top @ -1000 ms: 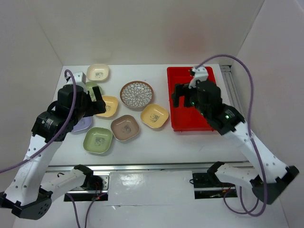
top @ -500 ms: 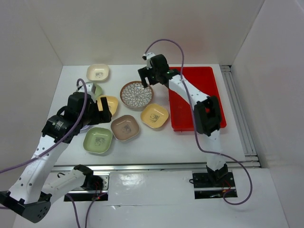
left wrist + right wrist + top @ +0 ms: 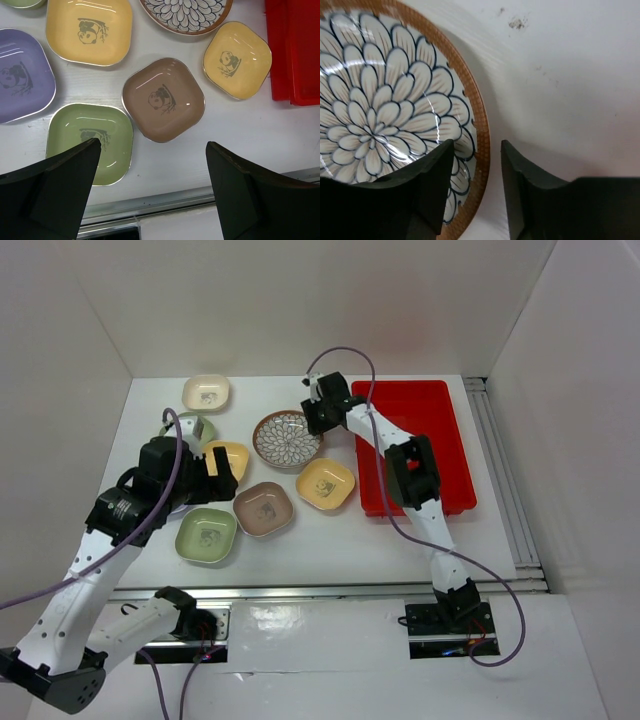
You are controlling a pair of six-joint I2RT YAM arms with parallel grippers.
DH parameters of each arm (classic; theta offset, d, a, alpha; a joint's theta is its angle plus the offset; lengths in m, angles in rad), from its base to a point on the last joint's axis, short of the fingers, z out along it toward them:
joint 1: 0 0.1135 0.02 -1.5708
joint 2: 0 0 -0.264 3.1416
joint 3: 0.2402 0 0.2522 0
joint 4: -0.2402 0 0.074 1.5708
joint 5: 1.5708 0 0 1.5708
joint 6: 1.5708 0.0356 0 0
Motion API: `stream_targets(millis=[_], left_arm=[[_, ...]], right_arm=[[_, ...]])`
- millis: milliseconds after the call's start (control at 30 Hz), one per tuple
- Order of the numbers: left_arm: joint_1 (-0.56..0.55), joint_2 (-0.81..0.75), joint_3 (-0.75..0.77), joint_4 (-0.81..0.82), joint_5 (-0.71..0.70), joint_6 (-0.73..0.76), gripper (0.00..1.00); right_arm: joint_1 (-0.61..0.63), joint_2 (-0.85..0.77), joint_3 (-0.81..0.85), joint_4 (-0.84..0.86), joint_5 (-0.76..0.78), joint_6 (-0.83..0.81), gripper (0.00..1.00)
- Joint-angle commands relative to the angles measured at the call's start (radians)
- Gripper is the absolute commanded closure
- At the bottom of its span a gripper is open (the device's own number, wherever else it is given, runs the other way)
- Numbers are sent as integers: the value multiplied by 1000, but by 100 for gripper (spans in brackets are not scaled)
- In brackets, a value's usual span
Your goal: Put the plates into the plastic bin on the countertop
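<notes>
Right gripper [image 3: 476, 150], jaws set narrow but not yet clamped, straddled the rim of the round brown-rimmed petal-patterned plate [image 3: 380, 115] lying on the white countertop [image 3: 330, 530] just beside the shallow red plastic bin [image 3: 440, 410], evidently to pinch its edge.

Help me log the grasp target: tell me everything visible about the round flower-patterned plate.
The round plate looks like glazed ceramic: a white well painted with dark-outlined overlapping petals, ringed by a textured brown rim. It lies flat on the white countertop, left of the red bin, just clear of the yellow dish beside it. The right pincer straddles its rim on the bin side, one finger over the well, one outside, with a gap showing either side.
</notes>
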Motion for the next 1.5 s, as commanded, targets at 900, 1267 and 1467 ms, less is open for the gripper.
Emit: stream_targets(millis=[900,1267,1467], left_arm=[[3,-71,-51,41,-4,8,0],[3,-80,-78,59,7,8,0],[3,-80,-89,59,16,8,0]], right_arm=[[-118,-101,280,126,-221,452,100],[-172,-328,180,201,-281,527,100],[-227,-463,128,155,-220,481,100]])
